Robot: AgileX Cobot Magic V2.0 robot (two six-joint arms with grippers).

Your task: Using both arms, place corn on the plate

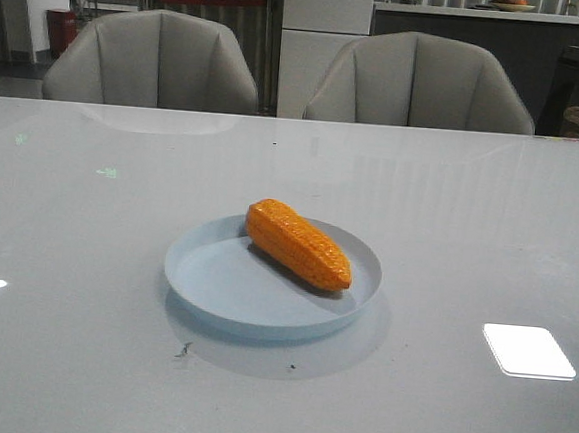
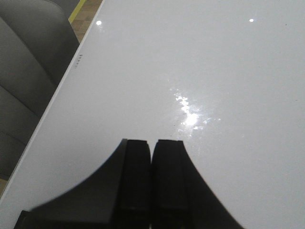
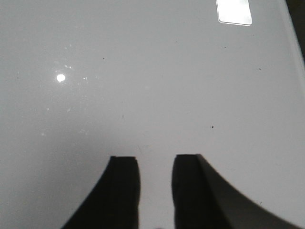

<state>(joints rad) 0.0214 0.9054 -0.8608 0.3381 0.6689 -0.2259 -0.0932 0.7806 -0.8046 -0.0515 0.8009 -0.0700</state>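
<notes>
The orange corn (image 1: 297,243) lies on the pale-blue plate (image 1: 215,276) in the middle of the table in the front view, its tapered end toward the front right. Neither arm shows in the front view. My left gripper (image 2: 152,141) is shut and empty over bare white table near the table's edge. My right gripper (image 3: 155,157) is open a little and empty over bare table. The corn and the plate do not show in either wrist view.
Two grey chairs (image 1: 156,61) (image 1: 420,81) stand behind the table's far edge. A chair (image 2: 24,71) also shows beside the table edge in the left wrist view. A white rectangular patch (image 1: 528,351) lies on the table at the front right.
</notes>
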